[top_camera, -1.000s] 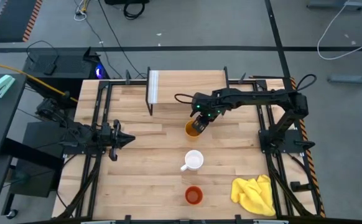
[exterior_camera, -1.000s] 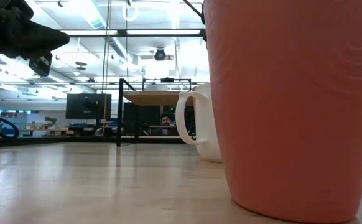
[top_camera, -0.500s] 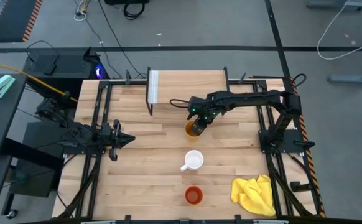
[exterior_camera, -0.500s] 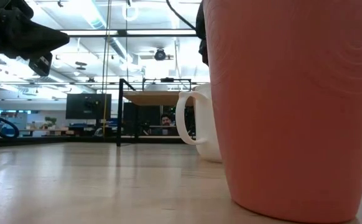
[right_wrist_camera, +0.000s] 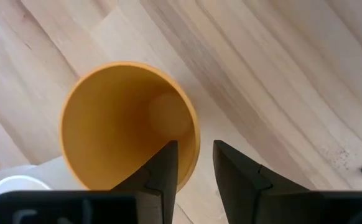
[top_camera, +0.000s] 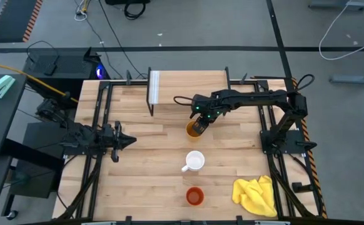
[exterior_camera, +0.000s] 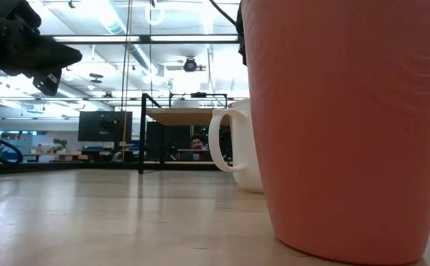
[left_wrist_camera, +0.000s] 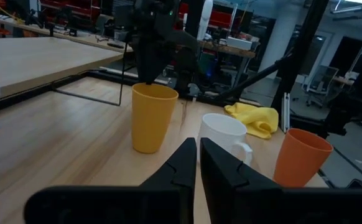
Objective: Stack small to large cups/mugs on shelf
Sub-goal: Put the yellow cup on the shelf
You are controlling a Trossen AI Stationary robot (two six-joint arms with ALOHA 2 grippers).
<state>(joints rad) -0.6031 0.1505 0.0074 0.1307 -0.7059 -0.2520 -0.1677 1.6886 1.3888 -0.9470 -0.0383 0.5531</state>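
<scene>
Three vessels stand in a line down the middle of your table (top_camera: 138,156) in the high view: the yellow-orange tumbler (top_camera: 193,129) nearest the shelf (top_camera: 188,84), the white mug (top_camera: 194,162) below it, and the red-orange cup (top_camera: 195,196) closest to the front edge. A yellow cloth (top_camera: 257,194) lies at the front right corner. Your right gripper (top_camera: 199,124) hangs over the tumbler's rim, while your left gripper (top_camera: 124,139) waits at the table's left side, pointing inward.

Across the low view, the red-orange cup (exterior_camera: 344,125) fills the right half, with the white mug (exterior_camera: 237,148) behind it, handle turned left. Beyond them you can see the shelf (exterior_camera: 189,117) on its black legs, and a person (exterior_camera: 197,142) far back in the room.

Through the left wrist view, your left gripper (left_wrist_camera: 198,163) has its fingers closed together with nothing between them. Ahead stand the tumbler (left_wrist_camera: 153,117), the mug (left_wrist_camera: 223,140) and the red-orange cup (left_wrist_camera: 300,157), all upright and apart, with the cloth (left_wrist_camera: 254,118) behind.

Looking at the right wrist view, your right gripper (right_wrist_camera: 193,163) is spread, one finger inside the tumbler (right_wrist_camera: 128,118) and one outside its wall, straddling the rim without clamping it. The mug's edge (right_wrist_camera: 13,185) shows just beside.
</scene>
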